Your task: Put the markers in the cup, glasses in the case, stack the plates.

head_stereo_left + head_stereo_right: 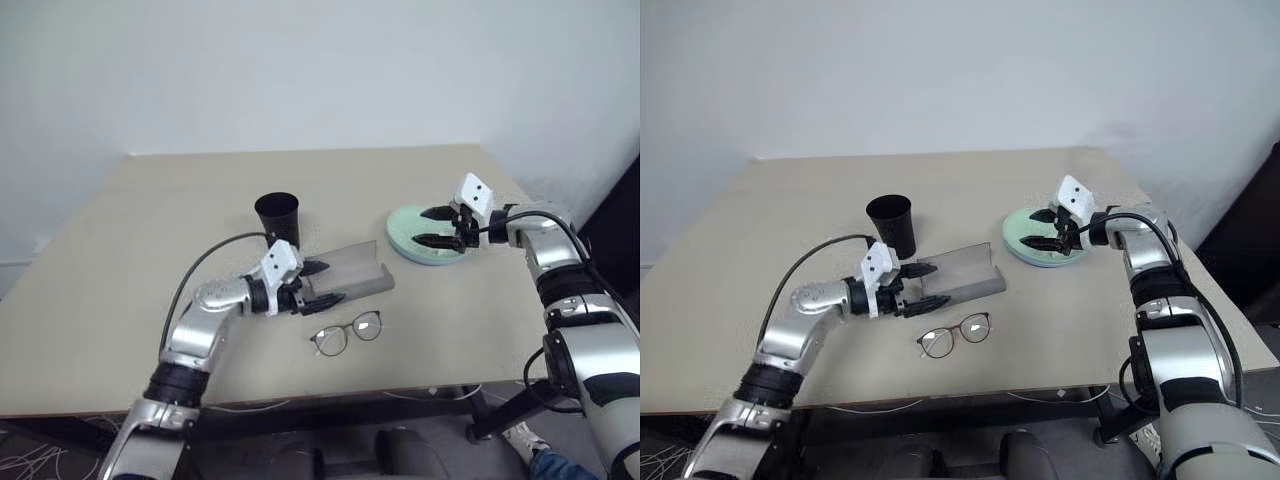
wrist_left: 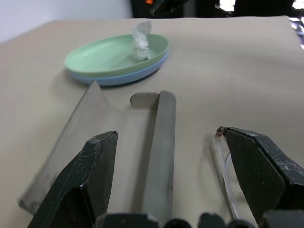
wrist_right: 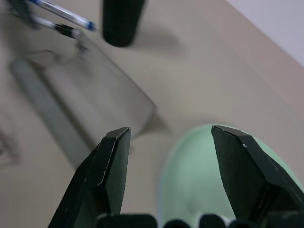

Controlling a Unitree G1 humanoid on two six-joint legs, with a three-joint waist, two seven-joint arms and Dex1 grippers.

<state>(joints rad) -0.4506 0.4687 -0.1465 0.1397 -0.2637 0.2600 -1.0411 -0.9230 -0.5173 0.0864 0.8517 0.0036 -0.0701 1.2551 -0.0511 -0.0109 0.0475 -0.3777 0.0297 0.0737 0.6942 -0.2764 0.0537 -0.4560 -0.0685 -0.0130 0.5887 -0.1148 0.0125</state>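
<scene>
The grey case [image 1: 362, 272] lies open mid-table, its smoky lid [image 2: 90, 133] folded back. My left gripper [image 1: 330, 282] is open at the case's left end, holding nothing. The wire-framed glasses [image 1: 347, 333] rest on the table just in front of the case. Behind the case stands the black cup [image 1: 278, 218]. The mint green plate [image 2: 114, 52] sits on the light blue plate [image 2: 128, 77] at the right. My right gripper [image 1: 424, 226] hovers open over them, empty. Two markers [image 3: 64, 10] lie beyond the case in the right wrist view.
A small white paper wad [image 2: 141, 37] sits on the green plate. The beige table [image 1: 150, 230] has free room on its left half and along the back. Its front edge runs just below the glasses, and a white wall stands behind.
</scene>
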